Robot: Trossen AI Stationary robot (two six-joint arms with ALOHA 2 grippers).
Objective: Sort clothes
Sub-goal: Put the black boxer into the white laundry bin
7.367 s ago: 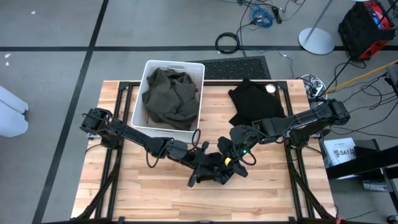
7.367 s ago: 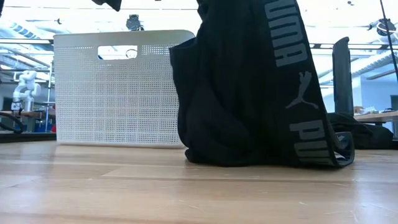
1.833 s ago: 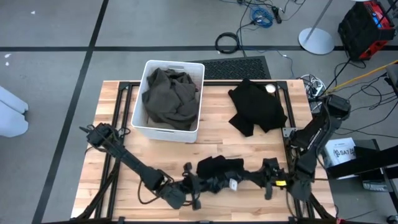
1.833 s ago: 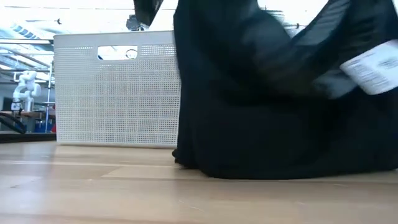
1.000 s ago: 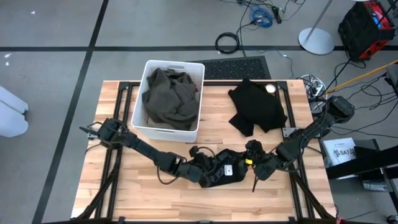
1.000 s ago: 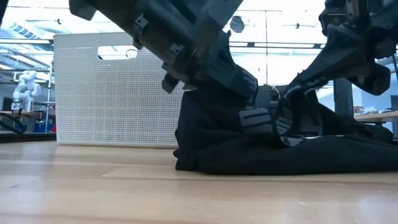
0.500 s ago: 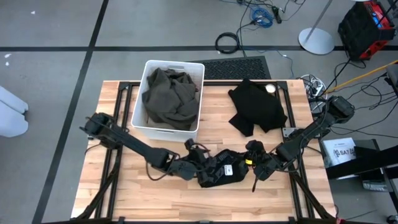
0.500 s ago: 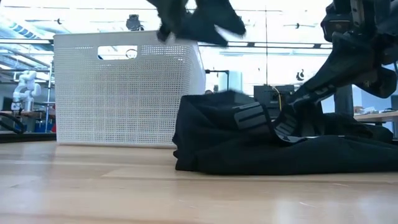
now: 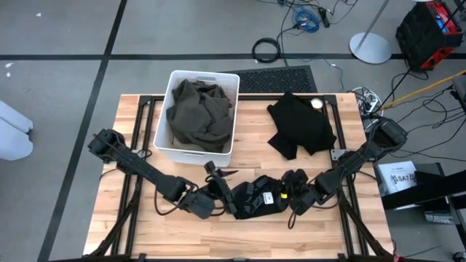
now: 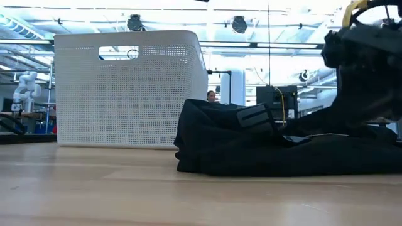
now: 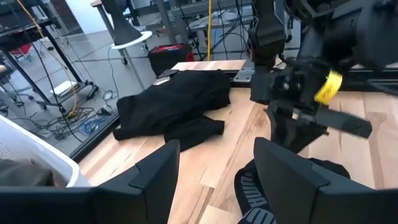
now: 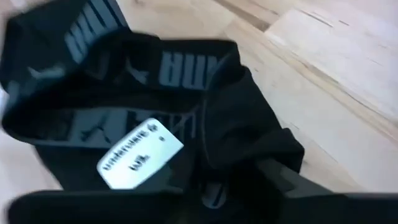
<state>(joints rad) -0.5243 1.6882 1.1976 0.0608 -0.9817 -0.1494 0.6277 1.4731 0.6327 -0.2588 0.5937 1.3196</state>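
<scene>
the left hand (image 9: pixel 217 177) hovers over the front middle of the desk (image 9: pixel 131 233), its two fingers (image 11: pixel 155 171) spread well apart with nothing between them. just to its right lies the black garment with the grey lettered waistband (image 9: pixel 258 198), flat in a rumpled heap on the wood; from the left wrist its near edge and the waistband lettering peek in right under the fingers. on the far side of that heap sits the right hand (image 9: pixel 295 191), low and pressed up against the cloth; its wrist view is filled with the waistband and a white tag (image 12: pixel 139 153), and the fingers are dark blurs at the edge, so whether they are gripping or just parted i cannot tell. from desk level the black garment (image 10: pixel 276 147) is a low mound on the boards, the right arm looming at its far end. beyond both hands, toward the back right of the desk, a second black garment (image 9: pixel 300 125) lies spread out on its own, well apart from the first. back and left of the left hand stands the white bin (image 9: pixel 227 86), with the big dark olive garment (image 9: pixel 196 109) bundled inside it. past the bin in the room behind, a person (image 10: pixel 211 96) shows small and far off.
</scene>
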